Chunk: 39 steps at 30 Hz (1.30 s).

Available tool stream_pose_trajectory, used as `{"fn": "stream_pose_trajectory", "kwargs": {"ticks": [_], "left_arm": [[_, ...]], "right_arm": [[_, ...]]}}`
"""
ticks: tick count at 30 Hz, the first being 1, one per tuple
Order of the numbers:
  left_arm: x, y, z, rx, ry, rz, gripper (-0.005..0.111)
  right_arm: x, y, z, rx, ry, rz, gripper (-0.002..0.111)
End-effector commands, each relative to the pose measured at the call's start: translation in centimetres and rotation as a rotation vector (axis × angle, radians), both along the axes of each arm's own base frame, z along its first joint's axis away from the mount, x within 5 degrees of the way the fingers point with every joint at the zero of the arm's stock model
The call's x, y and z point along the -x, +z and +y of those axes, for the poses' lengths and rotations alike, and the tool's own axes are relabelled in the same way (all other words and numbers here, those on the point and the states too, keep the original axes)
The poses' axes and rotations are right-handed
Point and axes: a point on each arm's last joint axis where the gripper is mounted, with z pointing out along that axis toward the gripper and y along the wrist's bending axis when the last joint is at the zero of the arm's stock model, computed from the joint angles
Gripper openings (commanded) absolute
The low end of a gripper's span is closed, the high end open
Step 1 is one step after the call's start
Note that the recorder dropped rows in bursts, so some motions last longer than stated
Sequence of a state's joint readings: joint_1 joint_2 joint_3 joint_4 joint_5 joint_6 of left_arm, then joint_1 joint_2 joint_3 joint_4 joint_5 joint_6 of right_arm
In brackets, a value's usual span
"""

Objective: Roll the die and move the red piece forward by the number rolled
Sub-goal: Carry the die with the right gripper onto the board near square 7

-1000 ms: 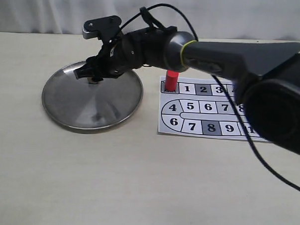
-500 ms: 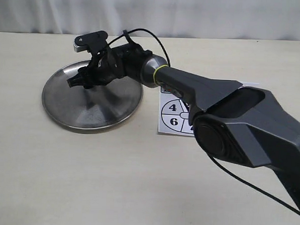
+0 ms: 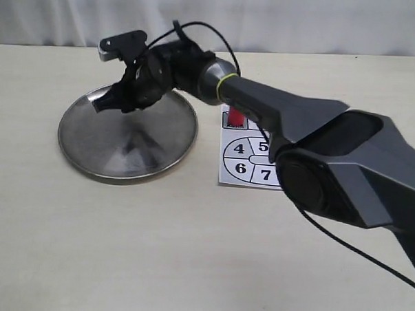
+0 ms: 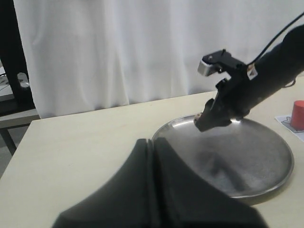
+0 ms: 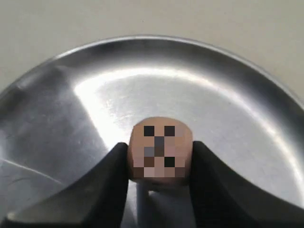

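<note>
While your right jaws pinch the die (image 5: 160,152) between them, it hangs above the plate's (image 3: 125,152) far side, so opening should drop it straight in. Your left jaws rest pressed together, short of the plate. The red piece (image 3: 234,117) stands on the board (image 3: 240,168) beside it.

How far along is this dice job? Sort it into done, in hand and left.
Done: the right gripper grips the die over the plate. In hand: the roll, since the die is not yet released. Left: read the number, then move the red piece, now standing at the board's corner, forward.
</note>
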<state>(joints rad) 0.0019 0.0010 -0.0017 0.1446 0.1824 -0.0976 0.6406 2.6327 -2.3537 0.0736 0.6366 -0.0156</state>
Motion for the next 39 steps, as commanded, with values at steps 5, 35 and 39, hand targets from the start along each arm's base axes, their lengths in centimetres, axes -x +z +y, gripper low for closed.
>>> {"fn": "stream_pose_trajectory", "kwargs": {"ticks": [5,35,39], "left_arm": [[0.0,0.0,0.0,0.001,-0.004,-0.008,0.0],[0.0,0.0,0.0,0.001,-0.004,-0.008,0.0],[0.0,0.0,0.0,0.001,-0.004,-0.008,0.0]], "right_arm": [[0.8,15.8,-6.0,-0.028,-0.054,-0.102,0.004],[1.8,4.4,-26.1,0.27,-0.412,0.392,0.004],[2.7,3.0,-26.6,0.295,-0.425,0.438,0.004]]}}
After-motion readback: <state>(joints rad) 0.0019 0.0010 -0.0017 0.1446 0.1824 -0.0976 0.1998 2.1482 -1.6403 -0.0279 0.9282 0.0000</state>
